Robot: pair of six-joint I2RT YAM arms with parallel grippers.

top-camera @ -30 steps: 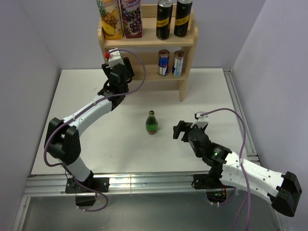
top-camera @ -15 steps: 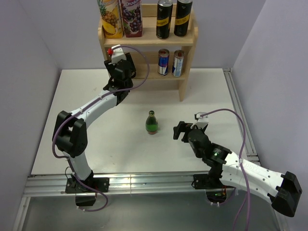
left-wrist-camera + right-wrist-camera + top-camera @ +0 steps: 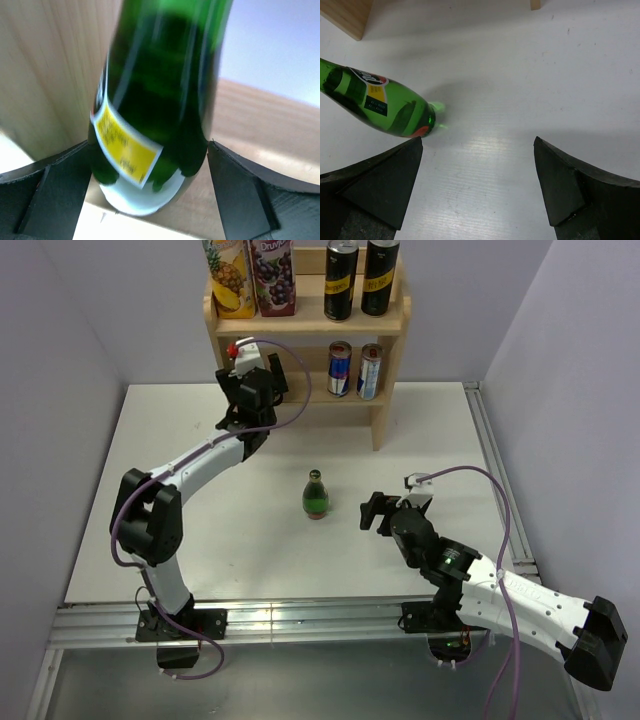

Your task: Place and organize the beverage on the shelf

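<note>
The left pincer [image 3: 148,150], matte black fingers [image 3: 45,200] flanking a glossy dark green bottle [image 3: 160,90] with a yellow label [image 3: 125,147], blurred, top cut off, grip or release unclear, backed by the pale grained wooden shelf [image 3: 45,75]; the right pincer [image 3: 478,142] gapes empty, a lighter green bottle [image 3: 385,107], partly cut off, beyond its left finger on the white counter [image 3: 520,75].

My left arm [image 3: 200,462] and right arm [image 3: 500,592] wear white shells over black joints, each trailing a purple cable [image 3: 296,368]. My fingers [image 3: 375,185] are matte black wedges. A red cap [image 3: 232,346] sits at eleven o'clock of my left wrist.
</note>
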